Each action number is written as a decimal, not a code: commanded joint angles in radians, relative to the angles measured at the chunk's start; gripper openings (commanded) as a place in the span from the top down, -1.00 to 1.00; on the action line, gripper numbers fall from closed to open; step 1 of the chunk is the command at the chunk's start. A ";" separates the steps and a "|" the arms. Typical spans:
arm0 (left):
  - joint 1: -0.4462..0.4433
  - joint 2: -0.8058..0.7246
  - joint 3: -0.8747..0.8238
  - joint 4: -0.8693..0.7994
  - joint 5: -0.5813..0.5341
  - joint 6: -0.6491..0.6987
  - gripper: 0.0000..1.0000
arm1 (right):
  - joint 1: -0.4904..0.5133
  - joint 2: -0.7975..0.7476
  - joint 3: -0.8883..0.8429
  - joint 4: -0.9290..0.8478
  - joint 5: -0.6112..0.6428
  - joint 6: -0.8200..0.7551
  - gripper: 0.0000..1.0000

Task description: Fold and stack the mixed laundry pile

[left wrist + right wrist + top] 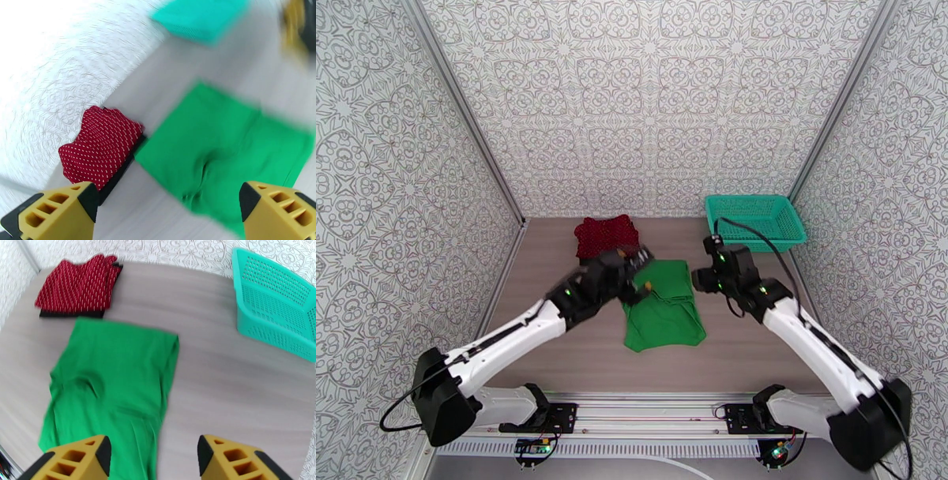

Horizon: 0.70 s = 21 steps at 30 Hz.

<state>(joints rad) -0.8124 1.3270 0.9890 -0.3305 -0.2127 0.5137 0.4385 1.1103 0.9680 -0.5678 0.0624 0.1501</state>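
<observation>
Left pincer (168, 203) hangs wide open and empty above the green garment (225, 146). Right pincer (154, 455) gapes too, gripping nothing, over that cloth's near end. The green one lies flat mid-table. Just beyond it, the red dotted garment (75, 287) sits on the black one (71, 314), near the back wall.

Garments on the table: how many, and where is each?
3. The green garment lies mid-table; the red dotted garment sits by the back wall, atop the black garment, mostly hidden.
</observation>
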 commanded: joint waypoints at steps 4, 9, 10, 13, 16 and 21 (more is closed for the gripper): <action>-0.134 0.059 -0.092 -0.174 -0.093 0.353 -0.96 | -0.003 -0.127 -0.100 -0.020 -0.040 -0.061 -0.29; -0.238 0.051 -0.173 -0.234 -0.090 0.338 -0.95 | -0.003 -0.142 -0.110 -0.018 -0.038 -0.077 -0.32; -0.247 0.050 -0.169 -0.269 -0.067 0.327 -0.94 | -0.003 -0.140 -0.110 -0.017 -0.041 -0.078 -0.32; -0.297 0.058 -0.158 -0.332 -0.022 0.298 -0.88 | -0.003 -0.130 -0.110 -0.015 -0.045 -0.079 -0.32; -0.311 0.092 -0.165 -0.327 -0.001 0.316 -0.71 | -0.003 -0.118 -0.111 -0.012 -0.040 -0.079 -0.33; -0.261 0.180 -0.141 -0.244 0.041 0.325 -0.45 | -0.003 -0.110 -0.110 -0.016 -0.031 -0.072 -0.33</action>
<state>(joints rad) -1.0977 1.4693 0.8230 -0.6037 -0.2188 0.8246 0.4385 0.9966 0.8700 -0.5774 0.0360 0.0811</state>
